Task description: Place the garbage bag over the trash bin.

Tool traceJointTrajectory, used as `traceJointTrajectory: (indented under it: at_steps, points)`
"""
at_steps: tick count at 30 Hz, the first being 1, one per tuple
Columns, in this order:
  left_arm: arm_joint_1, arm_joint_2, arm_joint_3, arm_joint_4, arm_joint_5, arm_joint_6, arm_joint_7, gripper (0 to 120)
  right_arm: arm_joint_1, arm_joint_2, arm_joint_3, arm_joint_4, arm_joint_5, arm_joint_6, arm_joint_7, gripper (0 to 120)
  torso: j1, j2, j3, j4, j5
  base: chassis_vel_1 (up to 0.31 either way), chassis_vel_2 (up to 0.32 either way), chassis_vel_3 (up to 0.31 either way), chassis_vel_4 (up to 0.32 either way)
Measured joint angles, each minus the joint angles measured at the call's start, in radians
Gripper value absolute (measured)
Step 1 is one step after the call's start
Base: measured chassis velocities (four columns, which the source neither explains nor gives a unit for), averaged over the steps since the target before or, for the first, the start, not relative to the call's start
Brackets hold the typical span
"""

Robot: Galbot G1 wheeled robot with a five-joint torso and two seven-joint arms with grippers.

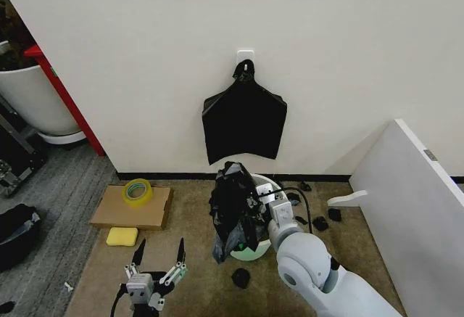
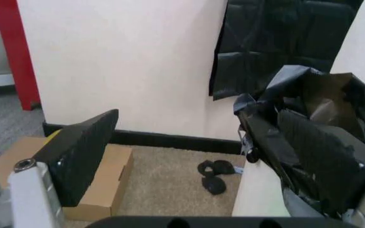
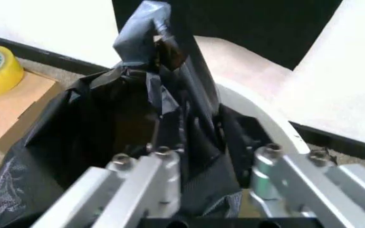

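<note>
Garbage bag (image 1: 233, 204) held up beside the trash bin (image 1: 267, 186), right gripper (image 1: 255, 208) at its rim.
The right gripper seems closed on the bag's edge, though black folds hide its tips; the left gripper (image 1: 161, 253) hovers spread wide and empty, near left of the bin.

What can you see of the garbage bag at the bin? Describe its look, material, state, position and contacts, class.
The garbage bag is thin, glossy black plastic, crinkled and loose. Its mouth gapes open in the right wrist view, and a crumpled peak stands above the trash bin. It is held up by the bin's rim on the robot's left side, hanging down the outside toward the carpet. The right pincer is at the bin's rim with one finger inside the bag's folds. The left pincer hangs open, apart from it.
</note>
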Motion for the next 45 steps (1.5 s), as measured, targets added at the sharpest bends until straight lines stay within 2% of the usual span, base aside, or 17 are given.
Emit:
traceJointTrajectory:
  at_steps: [3,7,12,13,16,18,23,25,29,34,35,40,45]
  points:
    - [-0.04,0.024,0.013,-0.01,-0.024,0.05,-0.001,99,-0.001,-0.006,0.006,0.003,0.008,0.006,-0.002,0,0.0,0.0,0.0,0.0,0.0,0.0,0.0,0.0,0.0]
    - [-0.093,0.04,0.042,-0.028,-0.064,0.128,0.0,99,-0.002,-0.01,0.01,0.008,0.011,0.012,-0.008,0,0.0,0.0,0.0,0.0001,0.0,0.0,0.0,0.0,0.0]
    - [-0.198,0.069,0.086,-0.06,-0.152,0.299,-0.011,99,-0.007,-0.01,0.018,0.013,0.011,0.019,-0.017,0,0.0,0.0,0.0,0.0001,0.0001,0.0,0.0,0.0,0.0]
    - [-0.198,0.069,0.086,-0.06,-0.152,0.299,-0.011,99,-0.007,-0.01,0.018,0.013,0.011,0.019,-0.017,0,0.0,0.0,0.0,0.0001,0.0001,0.0,0.0,0.0,0.0]
    - [-0.258,0.089,0.106,-0.07,-0.218,0.396,-0.024,99,-0.01,-0.016,0.019,0.02,0.012,0.02,-0.02,0,0.0,0.0,0.0,-0.0001,0.0001,0.0,0.0,0.0,0.0]
    - [-0.288,0.086,0.112,-0.073,-0.24,0.456,-0.036,98,0.001,-0.021,0.011,0.017,0.018,0.02,-0.024,0,0.0,0.0,0.0,-0.0004,0.0001,0.0,0.0,0.0,0.0]
    - [-0.359,0.069,0.131,-0.072,-0.283,0.541,-0.052,97,0.031,-0.019,-0.009,-0.002,0.025,0.02,-0.035,0,0.0,0.0,0.0,0.0004,0.0002,0.0,0.0,0.0,0.0]
    - [-0.412,0.07,0.141,-0.058,-0.318,0.57,-0.062,97,0.04,-0.018,-0.02,-0.009,0.027,0.021,-0.039,0,0.0,0.0,0.0,-0.0003,0.0001,0.0,0.0,0.0,0.0]
    - [-0.482,0.083,0.152,-0.027,-0.365,0.605,-0.081,98,0.05,-0.014,-0.038,-0.018,0.027,0.021,-0.043,0,0.0,0.0,0.0,0.0003,0.0002,0.0,0.0,0.0,0.0]
    - [-0.615,0.099,0.211,0.029,-0.473,0.724,-0.144,99,0.043,-0.015,-0.041,-0.017,0.025,0.022,-0.043,0,0.0,0.0,0.0,0.0,0.0002,0.0,0.0,0.0,0.0]
    - [-0.615,0.099,0.211,0.029,-0.473,0.724,-0.144,99,0.043,-0.015,-0.041,-0.017,0.025,0.022,-0.043,0,0.0,0.0,0.0,0.0,0.0002,0.0,0.0,0.0,0.0]
    - [-0.719,0.107,0.269,0.074,-0.611,0.862,-0.185,100,0.042,-0.019,-0.037,-0.008,0.025,0.022,-0.043,0,0.0,0.0,0.0,-0.0001,0.0002,0.0,0.0,0.0,0.0]
    - [-0.775,0.099,0.304,0.109,-0.66,0.921,-0.246,100,0.035,-0.023,-0.029,-0.005,0.025,0.022,-0.042,0,0.0,0.0,0.0,0.0001,0.0002,0.0,0.0,0.0,0.0]
